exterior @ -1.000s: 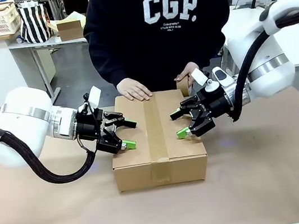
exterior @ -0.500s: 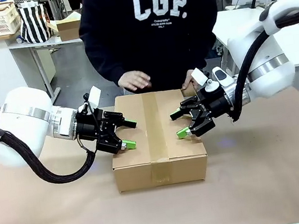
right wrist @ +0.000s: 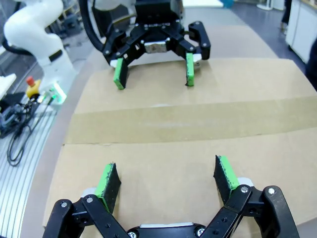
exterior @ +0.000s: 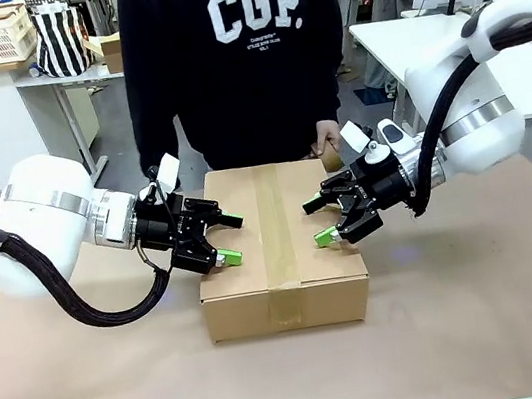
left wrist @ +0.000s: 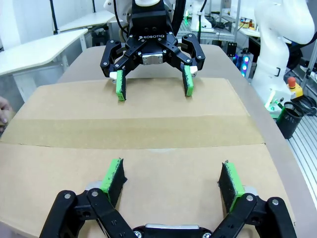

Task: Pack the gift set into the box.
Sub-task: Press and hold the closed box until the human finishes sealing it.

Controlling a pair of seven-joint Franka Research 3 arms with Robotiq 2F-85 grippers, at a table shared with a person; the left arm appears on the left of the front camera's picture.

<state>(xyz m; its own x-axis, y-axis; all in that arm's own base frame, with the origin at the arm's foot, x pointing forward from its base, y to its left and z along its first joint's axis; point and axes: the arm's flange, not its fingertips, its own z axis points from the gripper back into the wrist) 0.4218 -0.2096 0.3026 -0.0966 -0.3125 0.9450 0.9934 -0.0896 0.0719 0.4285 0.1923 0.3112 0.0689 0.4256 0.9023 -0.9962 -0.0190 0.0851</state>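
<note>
On the brown paper-covered counter [exterior: 487, 316], one large brown corrugated cardboard box [exterior: 277, 248] is sitting closed between the arms, its top flaps folded flat and a strip of brown tape [exterior: 274, 229] running along the seam. The packing is looking finished, with the gift set presumably sealed inside. Two claws are hovering over the lid: the left claw [exterior: 224, 240] and the right claw [exterior: 322, 221], both spread wide and gripping nothing. At the far edge, the person's hand [exterior: 329, 149] is holding what may be a tape roll.
</note>
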